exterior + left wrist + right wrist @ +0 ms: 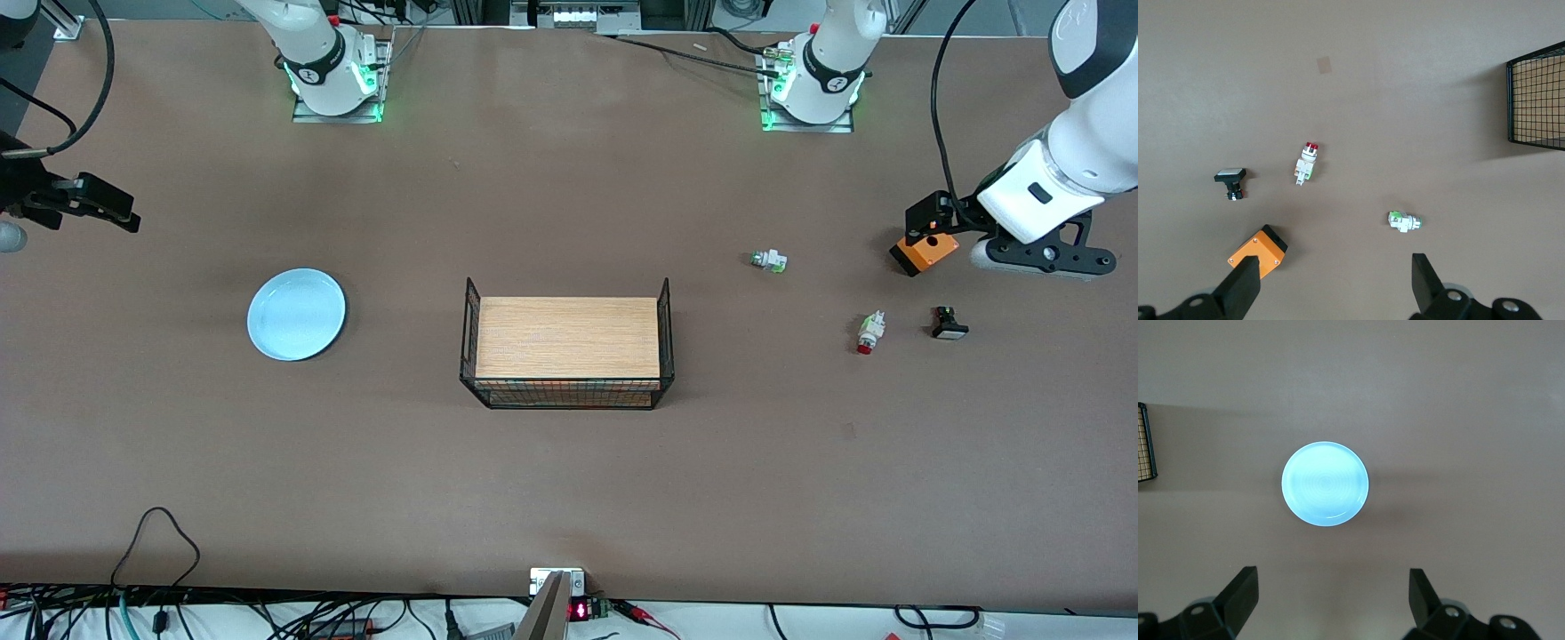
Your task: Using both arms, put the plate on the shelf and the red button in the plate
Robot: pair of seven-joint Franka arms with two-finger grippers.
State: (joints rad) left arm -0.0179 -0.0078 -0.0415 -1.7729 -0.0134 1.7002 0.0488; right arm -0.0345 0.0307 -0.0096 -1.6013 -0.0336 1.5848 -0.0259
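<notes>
No writing is readable anywhere. From the wire basket (566, 351) — plate (296, 314) lies toward the right arm's end, red button (869, 332) toward the left arm's. Left gripper (1331, 283) and right gripper (1331, 593) hover with jaws wide, empty.

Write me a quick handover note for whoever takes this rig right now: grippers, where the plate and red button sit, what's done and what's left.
Left gripper: open, empty, over the table at its own arm's end, above the orange box.
Right gripper: open, empty, over the table at the right arm's end.
Plate: flat on the table toward the right arm's end, beside the wire basket.
Red button: lying on the table between the black button and the basket, nearer the front camera than the green button.
Done: nothing picked.
Left: grasp and place both.
</notes>
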